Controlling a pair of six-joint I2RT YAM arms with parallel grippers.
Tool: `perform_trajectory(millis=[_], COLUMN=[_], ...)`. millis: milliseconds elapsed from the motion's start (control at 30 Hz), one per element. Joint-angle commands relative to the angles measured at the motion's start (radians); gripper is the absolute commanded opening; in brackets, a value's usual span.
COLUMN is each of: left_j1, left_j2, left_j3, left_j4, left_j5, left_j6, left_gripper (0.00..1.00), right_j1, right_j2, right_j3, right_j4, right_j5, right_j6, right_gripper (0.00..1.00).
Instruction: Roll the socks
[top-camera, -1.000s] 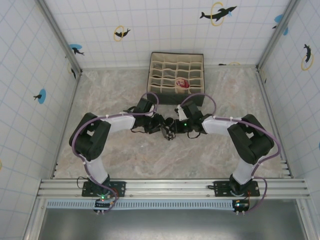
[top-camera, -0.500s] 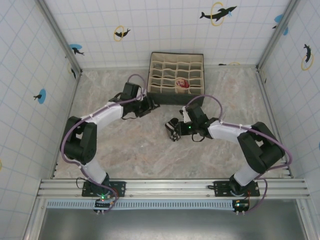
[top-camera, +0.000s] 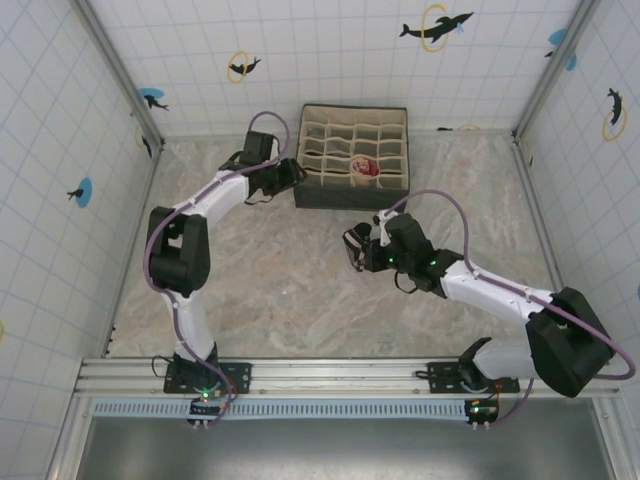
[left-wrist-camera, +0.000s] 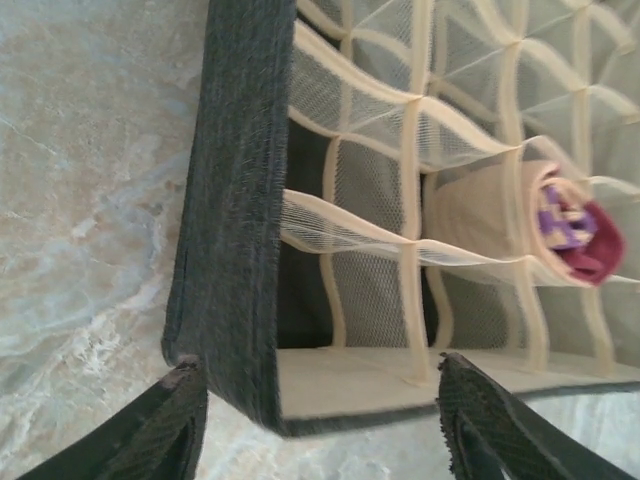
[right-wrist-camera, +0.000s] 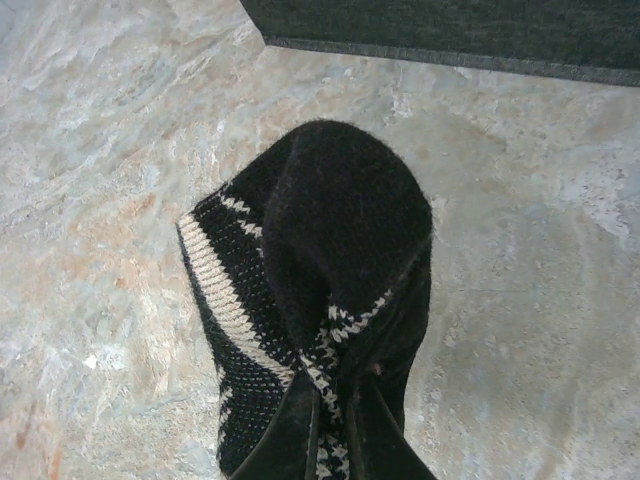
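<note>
1. Worktop (top-camera: 300, 310): marble-patterned slab with tiled walls on three sides and both arm bases at its 6 o'clock edge.

2. Right arm (top-camera: 490, 290): reaches from the 5 o'clock base toward the centre of the worktop.

3. Left arm (top-camera: 215, 195): reaches from the 7 o'clock base up to 11 o'clock.

4. Fabric organiser box (top-camera: 350, 198): sits at 12 o'clock on the worktop. It has dark outer walls and a beige mesh grid of cells. The left wrist view shows its dark wall (left-wrist-camera: 235, 200) and corner close up.

5. Left hand (top-camera: 285, 175): at the box's 8 o'clock corner. Its fingers are spread wide (left-wrist-camera: 320, 420), with the box corner lying between them. Whether they touch the box cannot be told.

6. Right hand (top-camera: 362, 250): just past centre, at 6 o'clock of the box and apart from it. Its fingers are pressed together (right-wrist-camera: 330, 440), pinching the striped sock.

7. Striped sock (top-camera: 352, 247): black with white and grey bands, bunched into a rounded lump (right-wrist-camera: 320, 260) at the right hand's tips. Whether it rests on the worktop cannot be told.

8. Tan sock (top-camera: 365, 168): rolled and tucked into one cell toward the box's 6 o'clock side, with dark red and purple-white showing at its end (left-wrist-camera: 560, 225).
</note>
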Motion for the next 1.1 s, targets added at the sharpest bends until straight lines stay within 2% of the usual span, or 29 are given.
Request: perform_trajectory(millis=[0, 167, 267, 400, 467, 700, 900, 1067], left_j1=[0.006, 0.005, 0.005, 0.005, 0.005, 0.005, 0.004, 0.0], left_j2=[0.055, 0.087, 0.078, 0.057, 0.036, -0.101, -0.237, -0.345], left_j3=[0.044, 0.072, 0.063, 0.04, 0.019, -0.136, -0.303, -0.445], left_j4=[-0.03, -0.039, -0.039, -0.057, -0.071, -0.066, -0.065, -0.059], left_j5=[-0.034, -0.053, -0.045, -0.027, -0.025, -0.033, -0.069, -0.088], left_j6=[0.056, 0.06, 0.058, 0.07, 0.076, 0.082, 0.072, 0.04], left_gripper=[0.58, 0.46, 0.32, 0.07, 0.0, 0.0, 0.0, 0.0], right_j1=[0.007, 0.01, 0.014, 0.018, 0.025, 0.07, 0.098, 0.125], right_j2=[-0.04, -0.068, -0.082, -0.091, -0.087, -0.064, 0.01, 0.066], right_j3=[-0.02, -0.034, -0.044, -0.047, -0.033, -0.003, 0.077, 0.084], right_j4=[0.012, 0.003, 0.013, 0.05, 0.064, 0.219, 0.286, 0.419], right_j5=[0.051, 0.056, 0.083, 0.124, 0.155, 0.291, 0.325, 0.371], right_j6=[-0.013, -0.011, -0.012, -0.016, -0.027, -0.124, -0.214, -0.25], right_gripper=[0.0, 0.0, 0.0, 0.0, 0.0, 0.0, 0.0, 0.0])
